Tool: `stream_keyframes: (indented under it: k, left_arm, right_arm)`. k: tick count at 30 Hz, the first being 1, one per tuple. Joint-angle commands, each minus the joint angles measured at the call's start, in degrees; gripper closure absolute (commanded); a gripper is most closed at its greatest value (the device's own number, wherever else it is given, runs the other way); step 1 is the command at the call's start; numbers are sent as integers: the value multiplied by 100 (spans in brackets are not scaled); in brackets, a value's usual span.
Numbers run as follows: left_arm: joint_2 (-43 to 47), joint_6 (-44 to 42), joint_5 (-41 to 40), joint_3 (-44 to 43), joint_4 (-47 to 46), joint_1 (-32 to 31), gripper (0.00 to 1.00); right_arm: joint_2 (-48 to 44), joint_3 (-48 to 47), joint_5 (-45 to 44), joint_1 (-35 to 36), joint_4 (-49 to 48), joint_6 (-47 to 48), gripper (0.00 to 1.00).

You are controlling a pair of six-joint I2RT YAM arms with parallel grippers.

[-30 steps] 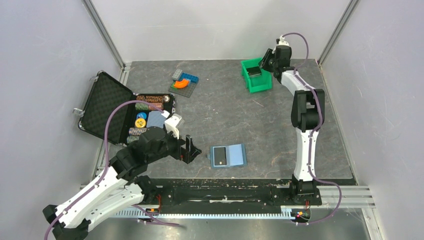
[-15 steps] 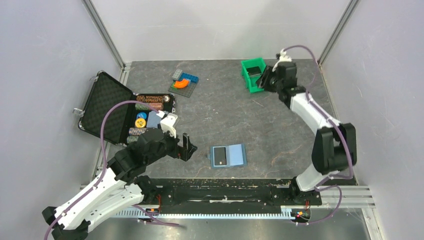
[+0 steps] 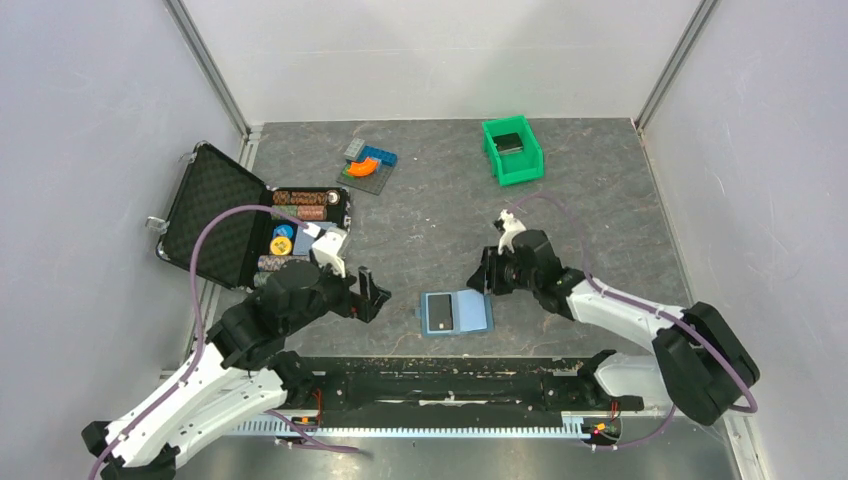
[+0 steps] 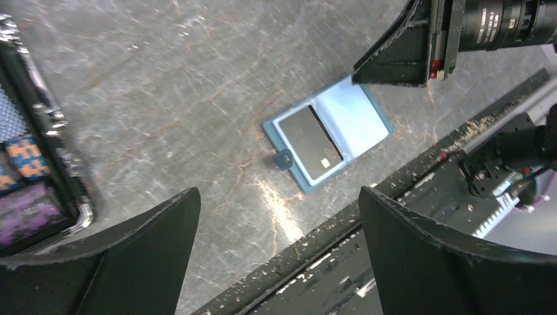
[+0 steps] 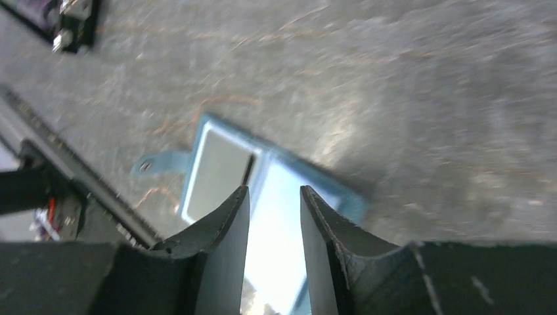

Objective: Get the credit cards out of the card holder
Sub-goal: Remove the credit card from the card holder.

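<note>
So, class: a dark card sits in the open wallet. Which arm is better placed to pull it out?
Probably the right. The right gripper hangs over the far edge of the card holder, jaws narrowed and empty, near the credit card. The left gripper stands wide open off to its side.

The right claw [image 3: 487, 281] has swung from the green bin [image 3: 513, 152] to the card holder [image 3: 457, 311]; the left claw [image 3: 368, 293] has drawn back slightly.
</note>
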State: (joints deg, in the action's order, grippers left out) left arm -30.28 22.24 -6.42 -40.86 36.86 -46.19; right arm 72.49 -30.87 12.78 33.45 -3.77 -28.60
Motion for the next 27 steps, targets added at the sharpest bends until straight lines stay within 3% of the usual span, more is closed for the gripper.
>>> stream_keyframes:
  k: [1,5,11,17,21,27]
  left_arm:
    - [-479,401,851,86,-554,9,6]
    - [-962,813,1445,311,-1228,9,15]
    - [-1802,1340,1838,626,-2297,6,61]
    - [-2856,1577,2189,910,-3388,5,88]
    - [-3471,1617,2419,1041,-3913,5,95]
    - [-3817,1736,2359,1371,-4667,5,98]
  right_arm:
    - [-430,496,604,436,-1210,-323,64]
    - [-568,1009,665,708,-1582,-436,65]
    - [-846,1546,505,755,-1904,-418,66]
    - [-896,1716,245,752,-1746,-127,66]
    - [-938,1877,373,751,-2053,-274,66]
    - [-984,1918,612,751,-2442,-597,67]
